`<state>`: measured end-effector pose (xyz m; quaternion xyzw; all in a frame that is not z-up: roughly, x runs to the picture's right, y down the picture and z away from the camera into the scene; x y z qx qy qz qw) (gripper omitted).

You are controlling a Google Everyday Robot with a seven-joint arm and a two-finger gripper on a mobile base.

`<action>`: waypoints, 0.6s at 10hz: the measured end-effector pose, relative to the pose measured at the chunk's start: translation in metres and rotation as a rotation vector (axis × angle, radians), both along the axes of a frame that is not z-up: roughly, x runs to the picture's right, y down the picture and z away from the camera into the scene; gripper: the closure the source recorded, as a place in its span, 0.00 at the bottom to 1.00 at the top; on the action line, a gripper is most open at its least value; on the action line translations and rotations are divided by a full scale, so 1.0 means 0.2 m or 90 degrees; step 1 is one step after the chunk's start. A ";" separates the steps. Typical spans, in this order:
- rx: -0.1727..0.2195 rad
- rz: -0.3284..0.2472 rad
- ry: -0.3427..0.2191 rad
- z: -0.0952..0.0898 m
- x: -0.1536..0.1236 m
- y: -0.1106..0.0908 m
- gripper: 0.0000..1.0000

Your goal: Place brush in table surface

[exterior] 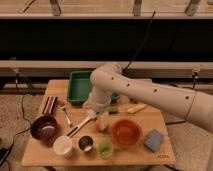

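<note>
Our arm (150,92) reached in from the right over the far half of the tabletop (42,156) and bent downward just in front of the green tray (79,82). The gripper (103,121) pointed down at the middle of the tabletop, well above the wood. We could not tell whether it was open or closed.

The brush (81,125) lay flat on the tabletop at a slant. Its whitish bristle head was at the far right end, just beside the gripper on the gripper's left. Its dark handle tip was at the near left end, close to the white cup (63,146). We could not tell whether the gripper touched the brush. A reddish-orange round item (98,128) sat right at the gripper, partly hidden by it.

Left of the brush lay a small fork (66,116), and farther left stood a dark brown bowl (44,127). A dark cup (86,143) and a green cup (105,148) followed the white cup along the near edge. The orange bowl (126,132) stood just right of the gripper, with a blue sponge (154,140) beyond it. A yellow elongated item (136,108) lay under the arm.

A small dark mark (161,156) sat at the near right edge of the tabletop, and we could not read it.
</note>
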<state>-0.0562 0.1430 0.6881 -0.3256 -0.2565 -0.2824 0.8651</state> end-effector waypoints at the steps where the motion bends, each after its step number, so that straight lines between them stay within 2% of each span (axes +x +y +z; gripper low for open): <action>1: 0.000 0.001 0.001 0.00 0.00 0.00 0.20; 6: -0.001 0.000 0.001 0.01 0.01 0.00 0.20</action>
